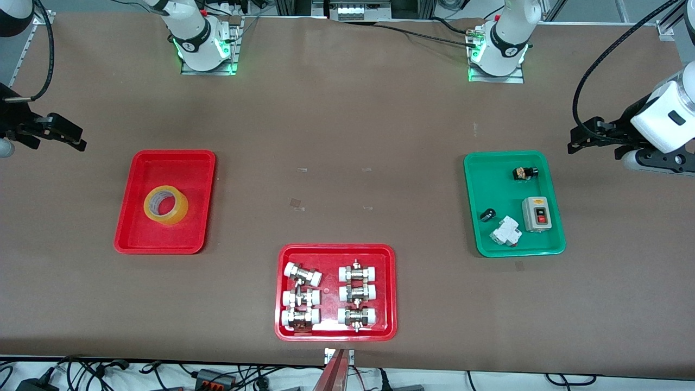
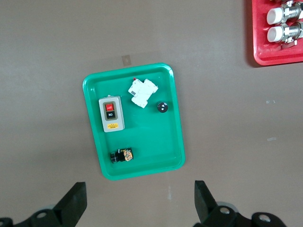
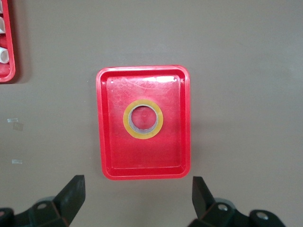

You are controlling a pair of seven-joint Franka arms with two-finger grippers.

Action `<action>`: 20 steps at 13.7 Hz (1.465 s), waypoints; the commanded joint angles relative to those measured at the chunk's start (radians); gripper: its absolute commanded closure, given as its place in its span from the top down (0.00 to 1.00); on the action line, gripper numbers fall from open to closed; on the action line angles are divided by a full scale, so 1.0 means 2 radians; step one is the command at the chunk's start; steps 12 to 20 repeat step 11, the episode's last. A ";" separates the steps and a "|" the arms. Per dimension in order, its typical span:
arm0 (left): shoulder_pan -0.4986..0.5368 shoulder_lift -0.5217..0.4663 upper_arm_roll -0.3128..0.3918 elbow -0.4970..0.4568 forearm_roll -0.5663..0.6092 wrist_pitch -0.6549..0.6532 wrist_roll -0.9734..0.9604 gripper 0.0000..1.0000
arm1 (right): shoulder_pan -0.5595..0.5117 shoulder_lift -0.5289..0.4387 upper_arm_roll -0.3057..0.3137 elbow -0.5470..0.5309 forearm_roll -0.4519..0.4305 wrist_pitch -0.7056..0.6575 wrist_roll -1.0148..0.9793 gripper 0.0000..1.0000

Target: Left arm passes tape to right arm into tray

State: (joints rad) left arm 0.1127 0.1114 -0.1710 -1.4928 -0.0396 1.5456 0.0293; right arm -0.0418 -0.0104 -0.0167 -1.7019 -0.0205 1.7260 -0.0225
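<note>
Front view high, facing arm bases; wrist views straight down, sharing green tray (image 2: 94,142) and plain red tray (image 3: 102,142) with it

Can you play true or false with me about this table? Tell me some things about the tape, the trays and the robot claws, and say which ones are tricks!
1. The tape lies in the plain red tray. True.
2. The right gripper is holding the tape. False: it is open and empty, up in the air off the right arm's end of the tray.
3. The green tray has a grey switch box in it. True.
4. The left gripper is shut tight. False: it is open, holding nothing, beside the green tray.
5. The tray of metal fittings is green. False: it is red, and lies nearest the front camera.
</note>
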 commanded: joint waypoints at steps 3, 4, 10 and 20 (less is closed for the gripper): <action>0.006 -0.011 -0.004 -0.012 -0.001 0.007 0.011 1.00 | -0.002 -0.038 0.003 -0.039 0.003 0.006 -0.008 1.00; 0.006 -0.011 -0.005 -0.012 -0.001 0.007 0.011 1.00 | -0.002 -0.041 0.004 -0.042 0.003 0.004 -0.008 1.00; 0.005 -0.010 -0.005 -0.012 0.001 0.008 0.011 1.00 | -0.001 -0.041 0.005 -0.040 0.003 -0.002 -0.009 1.00; 0.005 -0.010 -0.004 -0.012 0.002 0.007 0.011 1.00 | -0.001 -0.041 0.005 -0.040 0.003 -0.002 -0.009 1.00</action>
